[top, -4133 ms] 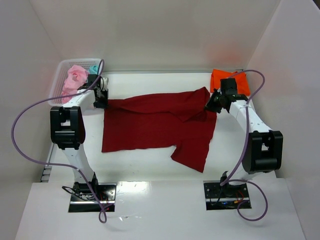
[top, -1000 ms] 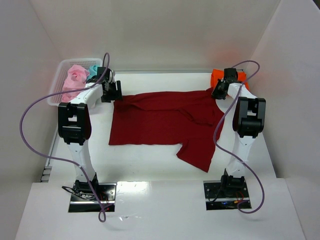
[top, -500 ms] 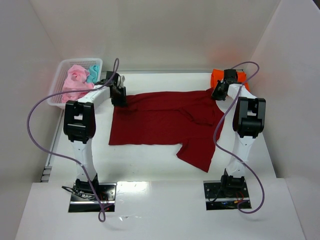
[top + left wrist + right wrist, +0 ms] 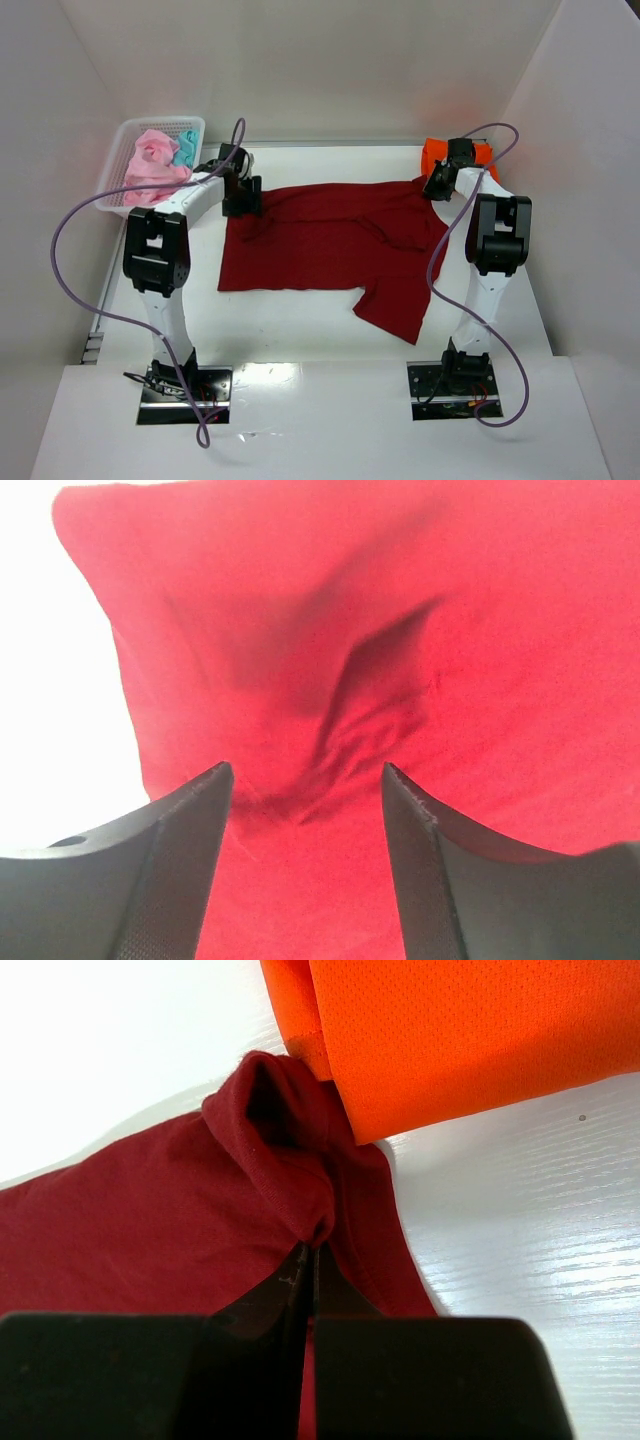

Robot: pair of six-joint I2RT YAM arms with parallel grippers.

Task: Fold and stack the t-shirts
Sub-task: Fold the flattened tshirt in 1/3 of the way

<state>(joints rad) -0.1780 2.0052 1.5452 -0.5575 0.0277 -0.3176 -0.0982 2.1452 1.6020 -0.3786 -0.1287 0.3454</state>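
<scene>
Two grippers worked the dark red shirt (image 4: pixel 320 240), which lay spread flat on the table. Your right gripper (image 4: pixel 312 1252) held its far right corner pinched tight. Your left gripper (image 4: pixel 306 772) stood wide over a raised wrinkle at its far left corner. The sound course was to close squarely on that wrinkle, then lift both corners level.

Counted:
- one orange shirt (image 4: pixel 450 1030), touching the dark red shirt's far right corner
- one basket (image 4: pixel 112 172), just beyond its far left corner
- in that basket, one teal shirt (image 4: pixel 186 148) and pink cloth (image 4: pixel 150 165), number uncertain

Overhead view looks down; both wrist views hug red shirt (image 4: pixel 320 240).
</scene>
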